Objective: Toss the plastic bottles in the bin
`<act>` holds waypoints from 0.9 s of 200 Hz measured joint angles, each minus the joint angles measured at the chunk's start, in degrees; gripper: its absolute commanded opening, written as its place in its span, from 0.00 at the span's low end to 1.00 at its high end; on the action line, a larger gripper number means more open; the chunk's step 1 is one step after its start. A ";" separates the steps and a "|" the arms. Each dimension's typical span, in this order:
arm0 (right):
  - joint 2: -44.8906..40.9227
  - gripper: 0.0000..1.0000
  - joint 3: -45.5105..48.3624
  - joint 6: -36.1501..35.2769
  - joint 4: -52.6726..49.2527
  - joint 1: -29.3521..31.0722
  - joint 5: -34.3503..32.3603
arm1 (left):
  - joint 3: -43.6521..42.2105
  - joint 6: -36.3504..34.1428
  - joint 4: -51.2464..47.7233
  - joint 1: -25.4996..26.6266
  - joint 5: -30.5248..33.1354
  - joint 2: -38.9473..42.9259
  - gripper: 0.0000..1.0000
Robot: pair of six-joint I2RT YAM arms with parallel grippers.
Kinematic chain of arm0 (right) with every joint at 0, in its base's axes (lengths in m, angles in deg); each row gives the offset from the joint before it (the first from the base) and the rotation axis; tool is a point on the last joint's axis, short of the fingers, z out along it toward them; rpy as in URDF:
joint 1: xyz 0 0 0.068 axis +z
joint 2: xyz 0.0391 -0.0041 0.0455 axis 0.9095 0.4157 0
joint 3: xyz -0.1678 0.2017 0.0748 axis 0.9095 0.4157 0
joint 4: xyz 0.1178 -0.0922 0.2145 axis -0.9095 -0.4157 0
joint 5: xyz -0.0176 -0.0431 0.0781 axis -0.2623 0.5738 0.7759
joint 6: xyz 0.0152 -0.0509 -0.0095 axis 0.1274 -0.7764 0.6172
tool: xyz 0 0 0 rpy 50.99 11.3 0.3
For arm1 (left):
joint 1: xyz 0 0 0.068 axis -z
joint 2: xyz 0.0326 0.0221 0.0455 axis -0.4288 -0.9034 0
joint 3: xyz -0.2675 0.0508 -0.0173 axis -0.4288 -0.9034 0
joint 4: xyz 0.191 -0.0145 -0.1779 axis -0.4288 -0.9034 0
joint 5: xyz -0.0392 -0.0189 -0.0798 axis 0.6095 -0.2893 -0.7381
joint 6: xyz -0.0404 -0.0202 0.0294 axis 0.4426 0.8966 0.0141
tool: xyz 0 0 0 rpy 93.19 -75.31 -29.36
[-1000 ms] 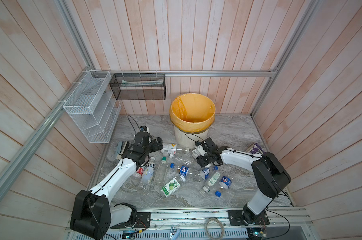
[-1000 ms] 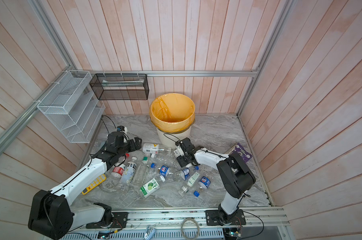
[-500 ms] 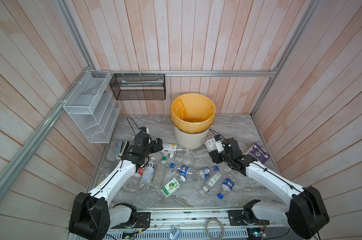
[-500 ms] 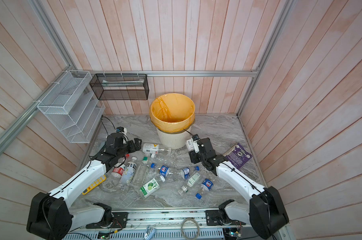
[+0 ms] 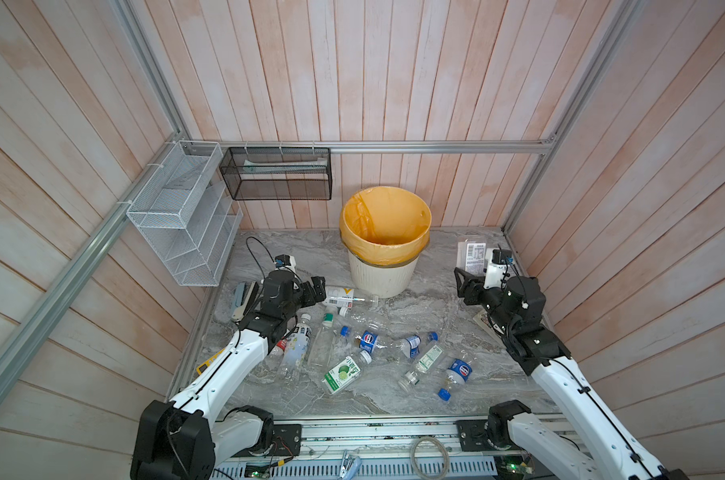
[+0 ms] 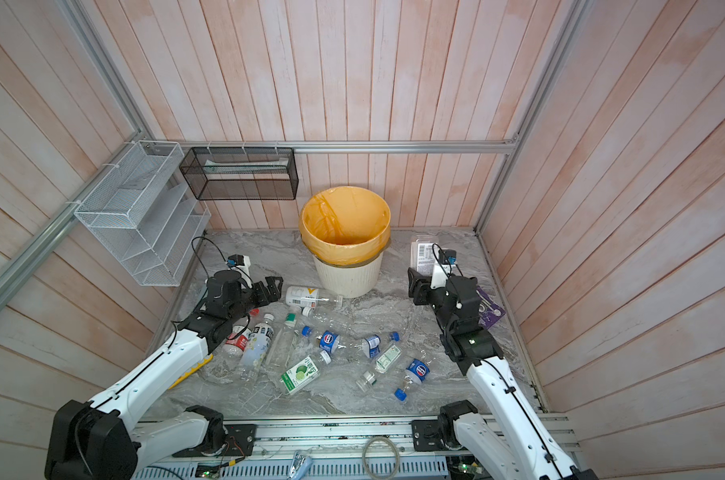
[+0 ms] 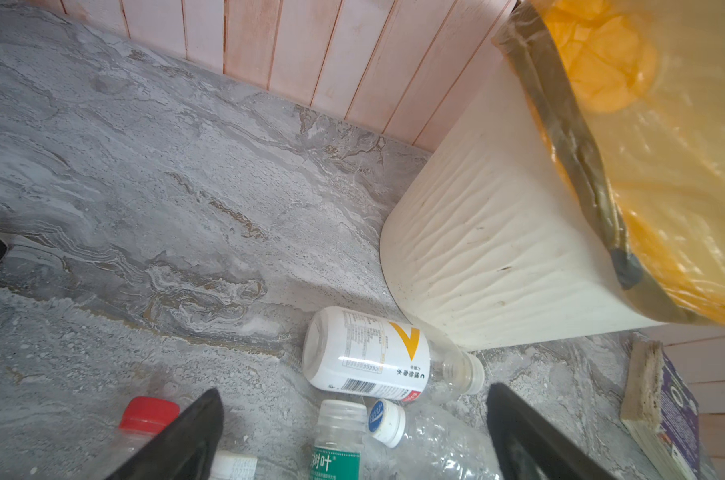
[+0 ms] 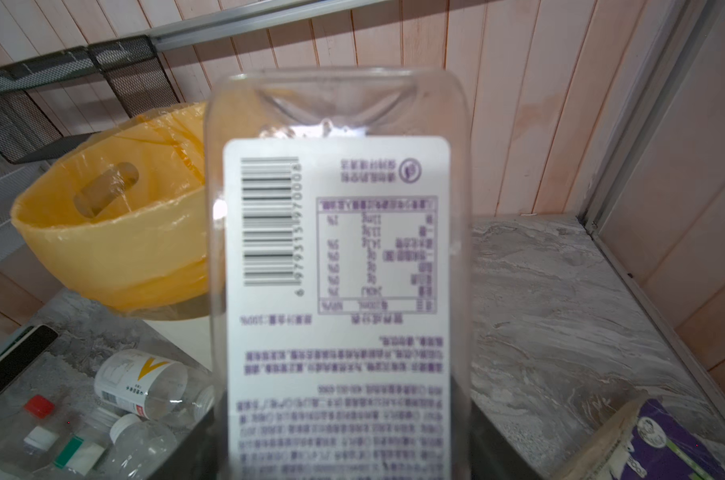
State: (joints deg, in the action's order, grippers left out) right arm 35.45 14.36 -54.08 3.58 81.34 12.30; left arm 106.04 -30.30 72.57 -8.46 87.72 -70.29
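the clear bottle (image 8: pixel 338 266) has blurred print, its neck cut off.

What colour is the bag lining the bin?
The bag is yellow-orange; clearest in a top view.
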 measured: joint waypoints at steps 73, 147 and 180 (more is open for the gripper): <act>36.46 0.99 -51.82 -2.69 -8.59 12.68 8.63 | 0.00 -0.87 -1.57 1.70 0.33 0.02 1.00; 30.71 1.00 -46.82 -3.78 -16.55 8.87 -2.29 | 1.27 -3.26 -4.55 6.60 5.31 1.90 1.00; 18.73 1.00 -33.94 -1.68 -13.86 3.61 -5.05 | 3.45 -5.75 -4.76 14.64 9.16 3.41 1.00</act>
State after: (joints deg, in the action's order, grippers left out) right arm 54.18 -19.59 -55.76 -10.28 84.94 7.25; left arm 109.50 -36.05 67.80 6.18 96.88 -66.88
